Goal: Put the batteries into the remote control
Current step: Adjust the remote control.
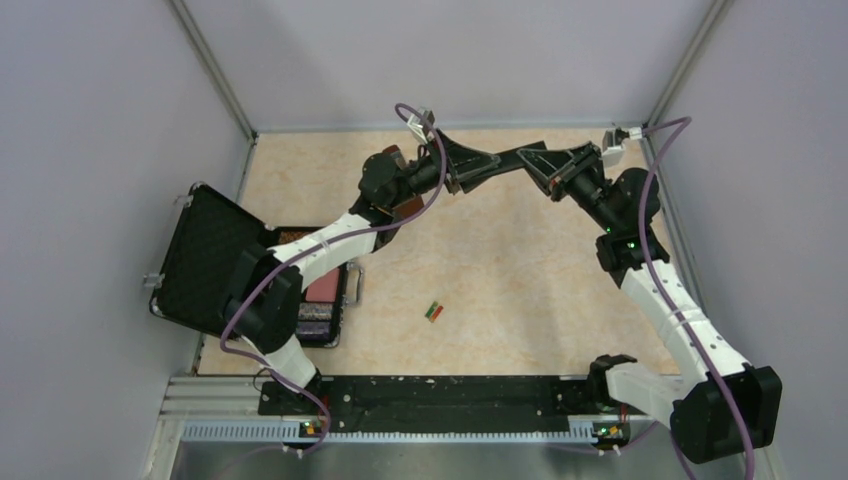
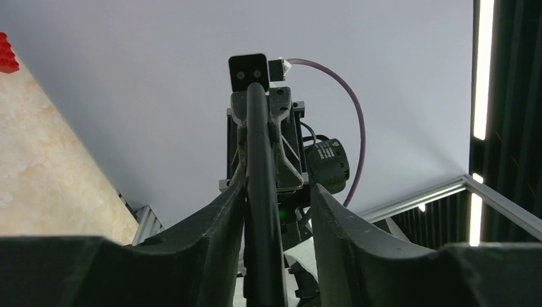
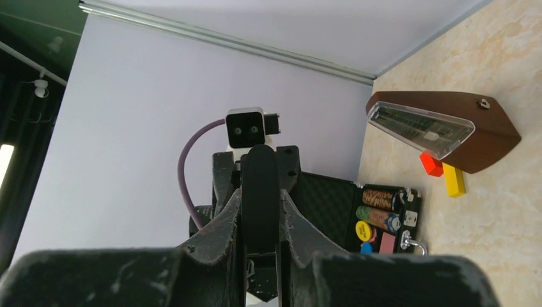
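Your right tool (image 3: 259,214) is pinched tight on the remote control (image 1: 508,158), holding it up over the far side of the counter (image 1: 520,280). Its long axis runs across toward your left tool (image 2: 276,204). That one straddles the other end, one finger touching and a gap on the other side, so I can't tell if it truly grips. The batteries (image 1: 435,311) lie on the counter, side by side, back toward the bases and somewhat nearer your left arm. I'd send that one down.
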Robot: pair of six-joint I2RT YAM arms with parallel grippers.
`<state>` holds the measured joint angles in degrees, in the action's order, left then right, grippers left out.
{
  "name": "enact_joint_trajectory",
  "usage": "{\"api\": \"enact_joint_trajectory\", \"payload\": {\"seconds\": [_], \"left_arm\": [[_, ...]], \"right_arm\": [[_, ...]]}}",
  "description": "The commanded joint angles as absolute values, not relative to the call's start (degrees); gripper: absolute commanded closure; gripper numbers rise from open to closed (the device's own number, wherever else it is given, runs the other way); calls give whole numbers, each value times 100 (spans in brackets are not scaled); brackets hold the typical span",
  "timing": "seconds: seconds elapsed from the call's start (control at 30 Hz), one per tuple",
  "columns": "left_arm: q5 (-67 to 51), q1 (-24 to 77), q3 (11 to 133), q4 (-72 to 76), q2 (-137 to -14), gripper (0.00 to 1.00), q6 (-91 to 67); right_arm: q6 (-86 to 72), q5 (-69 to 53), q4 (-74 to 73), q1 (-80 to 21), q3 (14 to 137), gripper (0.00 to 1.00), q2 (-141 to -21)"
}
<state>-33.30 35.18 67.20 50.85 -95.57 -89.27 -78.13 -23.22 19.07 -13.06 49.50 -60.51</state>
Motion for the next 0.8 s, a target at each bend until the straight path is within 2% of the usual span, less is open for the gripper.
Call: {"api": "enact_joint_trajectory", "payload": {"seconds": [0.0,0.1,0.2,0.23,0.27,0.37,0.43,0.47,0.57,0.77], "left_arm": [[-3274,3515,6998,5231,-9577,57,-8759],[-3276,3513,7013,5158,-9590,73,-8718],[-3326,3512,7031,5106,-9586,96,-8651],[-3338,3512,7032,5033,-9570,100,-8592],[-3354,3505,7032,4923,-9537,100,-8490],[-3501,3428,7075,4332,-9387,100,-8063],[-3731,3286,7165,3702,-9273,100,-7845],[-3879,3209,7185,3564,-9215,100,-7858],[-4412,3030,7261,3194,-9039,100,-7879],[-5283,2862,7754,1595,-8856,100,-7232]], "right_arm": [[-7712,-2388,1965,-1357,4948,100,-5964],[-7701,-2425,1914,-1362,4964,100,-6007],[-7693,-2488,1891,-1361,4970,100,-6050],[-7684,-2514,1852,-1360,4981,100,-6059],[-7681,-2538,1793,-1362,4992,94,-6050],[-7239,-2496,1110,-1360,5241,47,-5981],[-6497,-2339,321,-1354,5529,27,-5892],[-6143,-2341,83,-1338,5671,21,-5867],[-5319,-2758,-399,-1264,6039,14,-5941],[-4708,-4280,-473,-1233,6569,15,-6629]]}}
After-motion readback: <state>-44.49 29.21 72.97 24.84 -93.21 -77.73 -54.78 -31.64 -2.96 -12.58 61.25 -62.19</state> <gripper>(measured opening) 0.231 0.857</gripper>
